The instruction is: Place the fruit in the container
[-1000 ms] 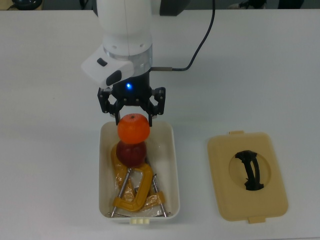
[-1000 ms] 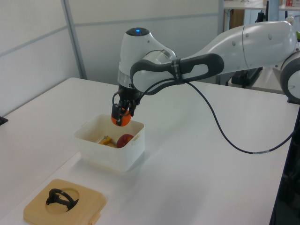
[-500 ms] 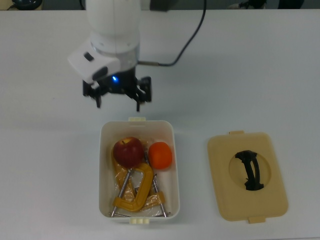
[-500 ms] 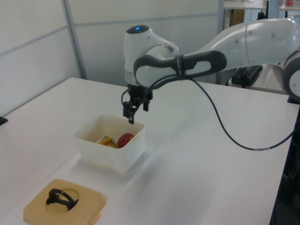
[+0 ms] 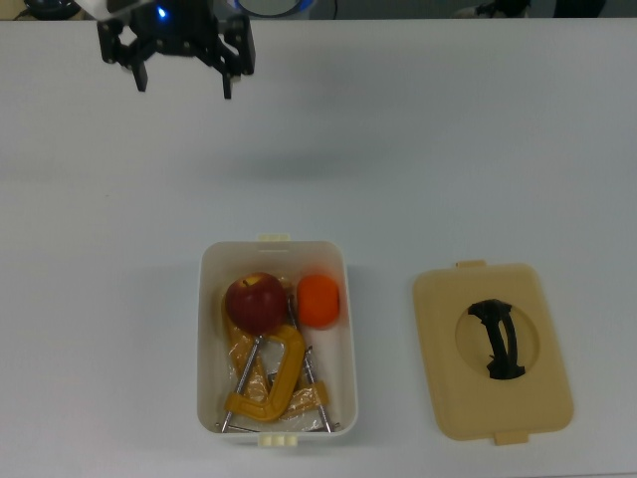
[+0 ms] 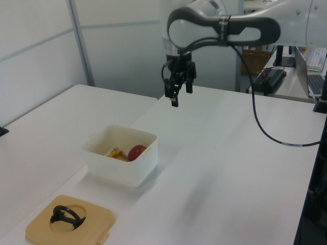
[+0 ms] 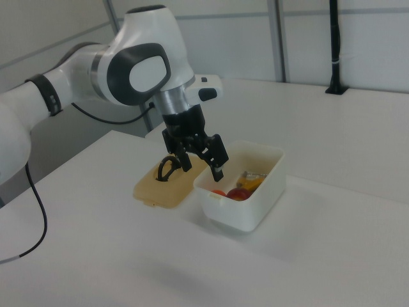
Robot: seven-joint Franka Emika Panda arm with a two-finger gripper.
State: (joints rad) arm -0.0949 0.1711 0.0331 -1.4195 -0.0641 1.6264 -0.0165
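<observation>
The white container [image 5: 349, 339] [image 6: 104, 166] [image 7: 259, 204] stands on the table. Inside it a dark red apple [image 5: 257, 303] [image 6: 136, 152] [image 7: 239, 194] lies beside a bright orange [image 5: 319, 301] [image 7: 219, 192], both at the end nearest the top view's upper edge. My gripper [image 5: 183, 79] [image 6: 178, 97] [image 7: 200, 163] hangs open and empty well above the table, far from the container toward the top view's upper left. The orange is hidden behind the tub wall in the left view.
Yellow C-clamps [image 5: 274, 378] fill the rest of the container. A flat beige lid [image 5: 493, 349] [image 6: 69, 222] [image 7: 163, 185] with a black handle lies beside the tub on the top view's right. The arm's black cable [image 6: 265, 132] trails over the table.
The orange was held over the tub a second ago, then dropped in beside the apple. Since then my open gripper has risen and drawn away from the container.
</observation>
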